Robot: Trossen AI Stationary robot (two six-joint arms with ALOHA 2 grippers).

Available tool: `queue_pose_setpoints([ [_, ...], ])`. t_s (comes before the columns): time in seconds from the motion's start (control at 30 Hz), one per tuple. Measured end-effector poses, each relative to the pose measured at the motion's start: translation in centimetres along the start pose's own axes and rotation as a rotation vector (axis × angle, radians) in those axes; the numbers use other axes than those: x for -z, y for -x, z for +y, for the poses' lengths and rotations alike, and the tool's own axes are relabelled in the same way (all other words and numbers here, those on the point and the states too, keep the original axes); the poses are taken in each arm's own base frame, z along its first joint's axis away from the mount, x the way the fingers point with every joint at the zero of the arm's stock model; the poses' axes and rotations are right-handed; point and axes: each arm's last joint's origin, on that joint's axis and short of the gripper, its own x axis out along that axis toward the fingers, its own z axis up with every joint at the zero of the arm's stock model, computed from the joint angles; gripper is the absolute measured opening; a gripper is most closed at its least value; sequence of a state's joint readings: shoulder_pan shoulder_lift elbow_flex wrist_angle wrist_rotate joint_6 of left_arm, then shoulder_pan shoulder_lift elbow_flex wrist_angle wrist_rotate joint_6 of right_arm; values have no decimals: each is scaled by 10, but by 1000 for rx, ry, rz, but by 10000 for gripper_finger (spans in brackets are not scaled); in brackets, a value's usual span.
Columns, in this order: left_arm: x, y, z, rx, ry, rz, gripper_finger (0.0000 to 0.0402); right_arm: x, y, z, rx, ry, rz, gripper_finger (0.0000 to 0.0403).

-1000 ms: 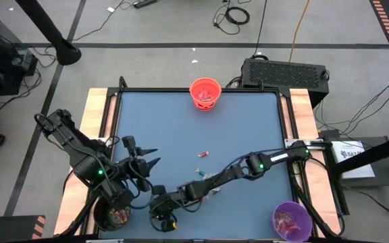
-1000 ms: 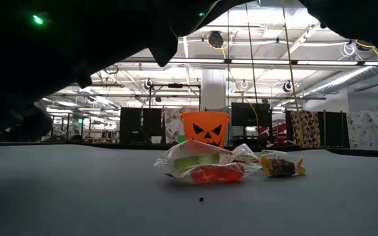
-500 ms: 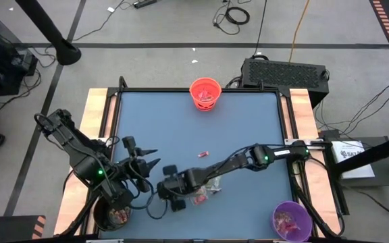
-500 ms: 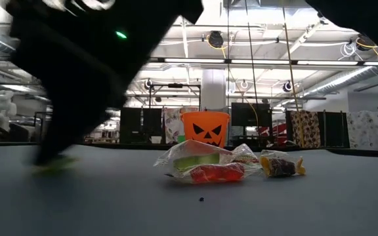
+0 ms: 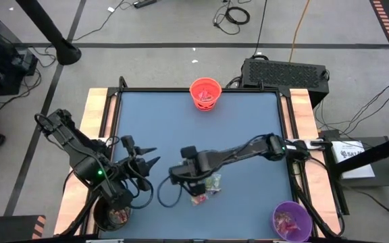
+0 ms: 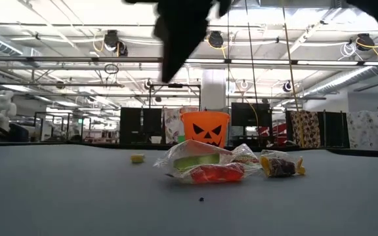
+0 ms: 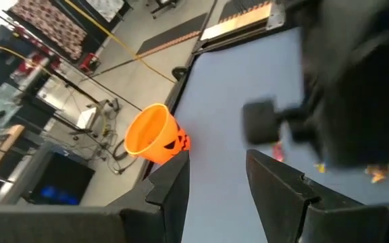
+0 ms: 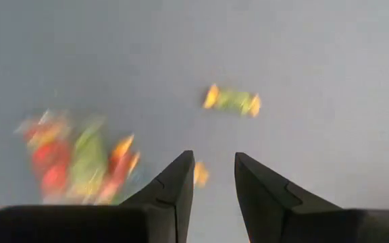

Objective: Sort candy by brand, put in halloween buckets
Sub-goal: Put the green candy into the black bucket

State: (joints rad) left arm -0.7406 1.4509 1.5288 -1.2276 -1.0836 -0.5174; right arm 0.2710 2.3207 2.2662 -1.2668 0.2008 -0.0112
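The little heap of candy (image 5: 206, 190) lies on the bench (image 5: 248, 128), between the black bucket (image 5: 112, 214) and the purple bucket (image 5: 291, 221). Red and green wrappers lie pressed together there. The right hand (image 5: 181, 181) hovers just beside the heap, on the black bucket's side. Its fingers (image 8: 171, 185) stand a little apart with nothing between them.

I judge the step is picking one sweet. It is better to choose the single green-and-orange sweet (image 8: 232, 101) lying apart from the heap, or one at the heap's edge, and to come straight down, so that neighbours are not dragged.

The left hand (image 5: 147, 162) waits near the black bucket, fingers (image 7: 275, 181) parted and empty. The orange bucket (image 5: 205, 93) stands well beyond the heap, at the bench's far edge.
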Motion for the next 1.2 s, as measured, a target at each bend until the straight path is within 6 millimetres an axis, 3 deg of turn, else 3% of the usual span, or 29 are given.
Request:
queue_pose_setpoints([
  [0.2, 5, -10, 10, -41, -58, 72, 154, 33, 68, 33, 35, 35, 97, 100],
  [0.33, 5, -28, 20, 16, -120, 185, 154, 50, 109, 48, 130, 43, 36, 100],
  [0.5, 0, -64, 31, 249, -222, 294, 154, 78, 168, 53, 278, 31, -129, 100],
  [0.7, 18, -122, 29, 609, -532, 233, 154, 106, 203, 44, 458, -50, -268, 100],
  [0.8, 33, -146, 18, 629, -648, 236, 154, 119, 206, 39, 470, -91, -275, 100],
  [0.93, 47, -176, -5, 692, -726, 252, 154, 134, 195, 38, 475, -143, -262, 100],
  [1.2, 81, -229, -48, 934, -874, 317, 154, 164, 147, 44, 479, -116, -268, 100],
])
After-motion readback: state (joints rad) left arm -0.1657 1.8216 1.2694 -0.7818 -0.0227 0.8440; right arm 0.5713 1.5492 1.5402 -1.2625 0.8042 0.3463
